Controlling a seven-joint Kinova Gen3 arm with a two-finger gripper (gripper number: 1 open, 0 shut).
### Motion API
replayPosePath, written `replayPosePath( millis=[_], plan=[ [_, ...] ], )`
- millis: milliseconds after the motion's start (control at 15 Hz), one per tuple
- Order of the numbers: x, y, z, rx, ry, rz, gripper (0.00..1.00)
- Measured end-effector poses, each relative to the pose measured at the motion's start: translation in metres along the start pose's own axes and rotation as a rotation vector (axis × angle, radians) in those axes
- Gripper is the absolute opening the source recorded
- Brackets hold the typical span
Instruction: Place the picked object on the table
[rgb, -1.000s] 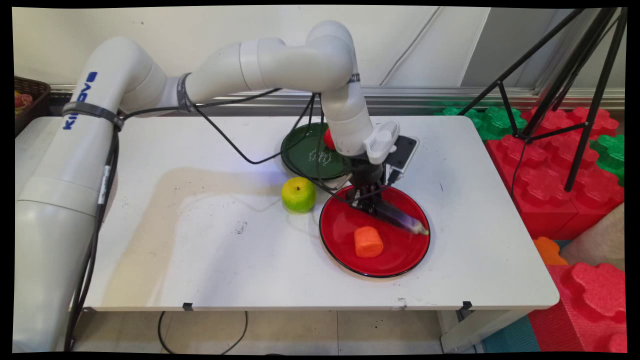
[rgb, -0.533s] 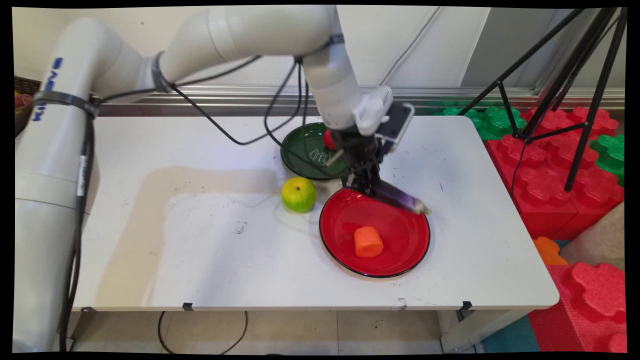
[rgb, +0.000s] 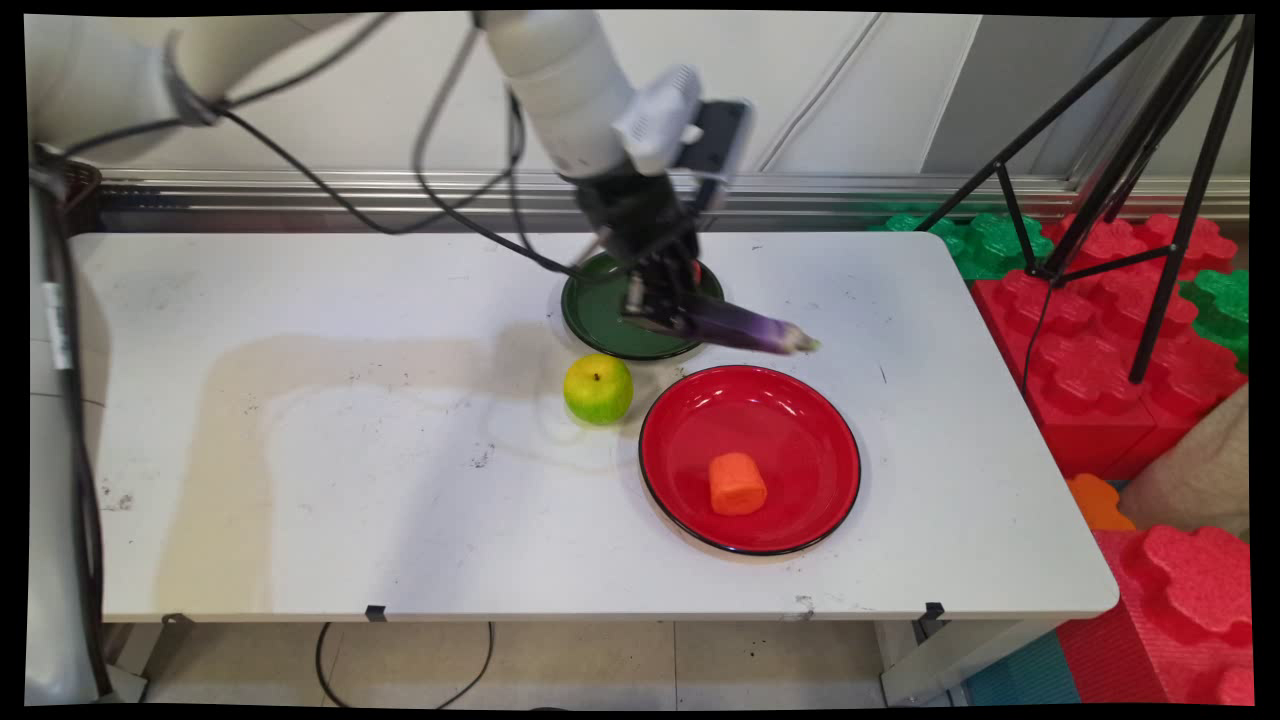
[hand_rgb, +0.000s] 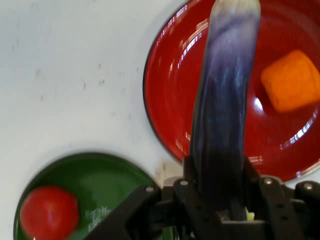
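the gripper (rgb: 665, 305), fingers clamped on the purple eggplant (rgb: 745, 327), has lifted it off the red plate (rgb: 800, 520) and now hangs over the green plate (rgb: 595, 320).

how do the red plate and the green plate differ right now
The red plate looks larger and has a black rim; the green plate looks smaller and is all dark green. The red plate holds an orange chunk; the green plate holds a red tomato. Both are round and lie on the white table.
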Motion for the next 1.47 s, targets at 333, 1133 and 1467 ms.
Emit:
replayPosePath(
  millis=[333,1133,1467],
  plan=[
    [-0.037,0.012,-0.042,0.026,-0.056,-0.041,0.00],
    [-0.151,0.025,-0.055,-0.013,-0.257,0.029,0.00],
    [-0.183,0.021,-0.034,-0.059,-0.281,0.073,0.00]
  ],
)
